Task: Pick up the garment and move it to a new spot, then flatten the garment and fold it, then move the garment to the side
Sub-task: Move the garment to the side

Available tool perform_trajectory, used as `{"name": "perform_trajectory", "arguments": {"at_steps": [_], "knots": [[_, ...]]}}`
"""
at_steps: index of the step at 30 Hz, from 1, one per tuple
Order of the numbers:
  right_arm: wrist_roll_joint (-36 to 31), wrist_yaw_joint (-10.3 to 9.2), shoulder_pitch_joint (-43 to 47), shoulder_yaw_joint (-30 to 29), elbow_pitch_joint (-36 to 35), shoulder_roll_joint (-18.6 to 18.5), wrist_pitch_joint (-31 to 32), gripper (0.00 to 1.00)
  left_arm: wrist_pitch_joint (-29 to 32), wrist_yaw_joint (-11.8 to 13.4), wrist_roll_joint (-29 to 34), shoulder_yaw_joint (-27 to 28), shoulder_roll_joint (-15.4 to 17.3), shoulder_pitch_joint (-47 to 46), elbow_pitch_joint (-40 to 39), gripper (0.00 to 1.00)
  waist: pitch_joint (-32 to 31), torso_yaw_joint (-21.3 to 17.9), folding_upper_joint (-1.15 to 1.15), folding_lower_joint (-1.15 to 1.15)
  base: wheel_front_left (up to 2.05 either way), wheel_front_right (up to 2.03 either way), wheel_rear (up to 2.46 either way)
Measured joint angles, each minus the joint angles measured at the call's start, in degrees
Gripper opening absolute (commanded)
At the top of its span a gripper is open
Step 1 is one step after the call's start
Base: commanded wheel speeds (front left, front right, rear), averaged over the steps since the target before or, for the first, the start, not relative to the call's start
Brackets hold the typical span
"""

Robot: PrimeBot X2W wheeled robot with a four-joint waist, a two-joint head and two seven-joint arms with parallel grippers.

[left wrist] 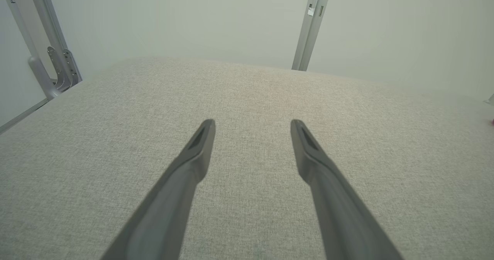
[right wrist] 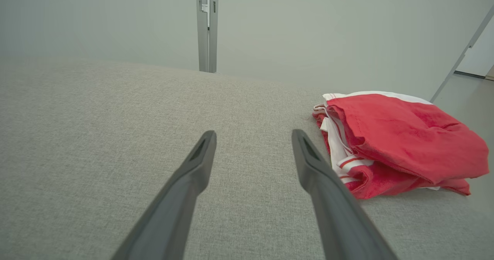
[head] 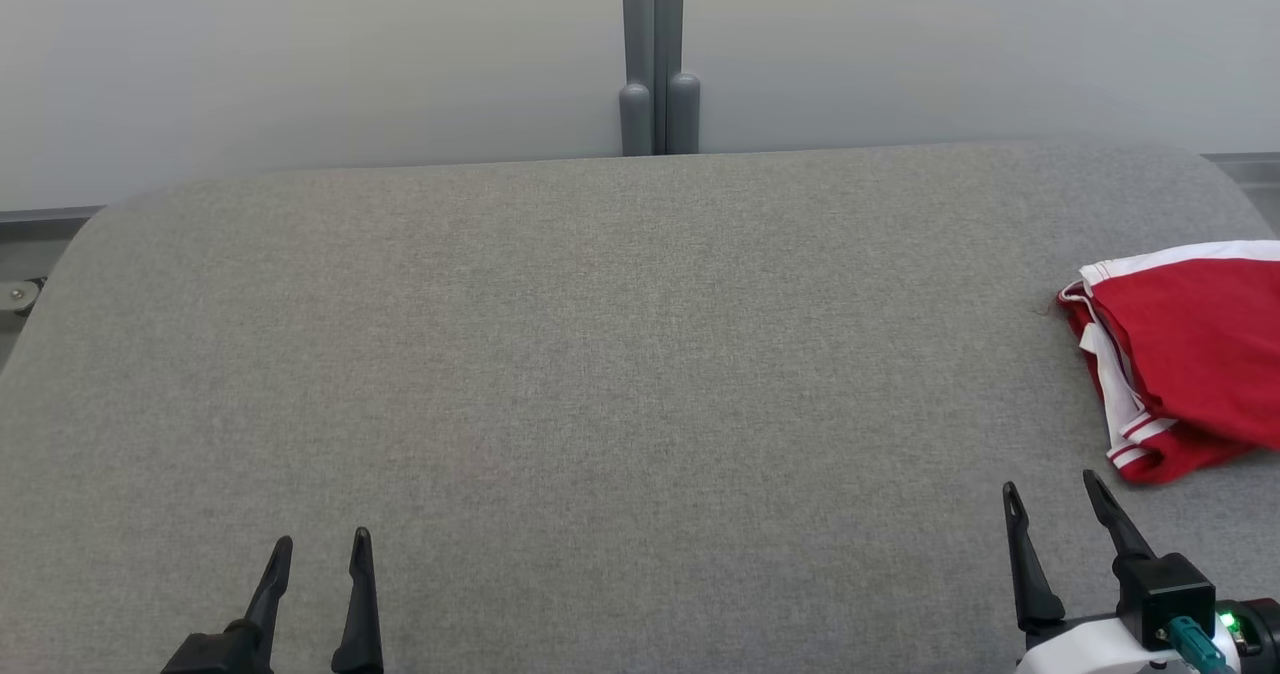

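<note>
**Head view.** A red garment with white trim lies bunched in loose layers on the grey woven surface. It sits at the robot's right side and is partly cut off by the right edge of the view. The left tool stands at the lower left, its two dark fingers pointing away from the robot, spread wide and holding nothing. The right tool stands at the lower right, likewise spread wide and empty. Its tips are near the garment's nearest corner but apart from it. A green light glows on the right wrist housing. Pale wall panels rise behind the surface, joined at mid-width by a grey post.

**Left wrist view.** The left tool extends over bare grey weave, with a broad gap between its tips and no cloth between them.

**Right wrist view.** The right tool is spread over the surface, with only weave between its fingers. The garment lies just beside the right-hand finger, outside the gap. Its creased red top layer covers stacked edges of white cloth marked with thin red stripes, which show along the side facing the tool.
</note>
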Motion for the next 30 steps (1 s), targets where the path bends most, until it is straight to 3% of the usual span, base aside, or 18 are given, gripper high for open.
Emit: {"name": "perform_trajectory", "arguments": {"at_steps": [30], "knots": [[0.2, 0.0, 0.1, -1.1, 0.7, 0.4, 0.0, 1.0, 0.0, -0.1, -1.7, -1.5, 0.7, 0.1, 0.5, 1.0, -0.5, -0.2, 0.0, 0.0, 0.0, 0.0, 0.0]]}}
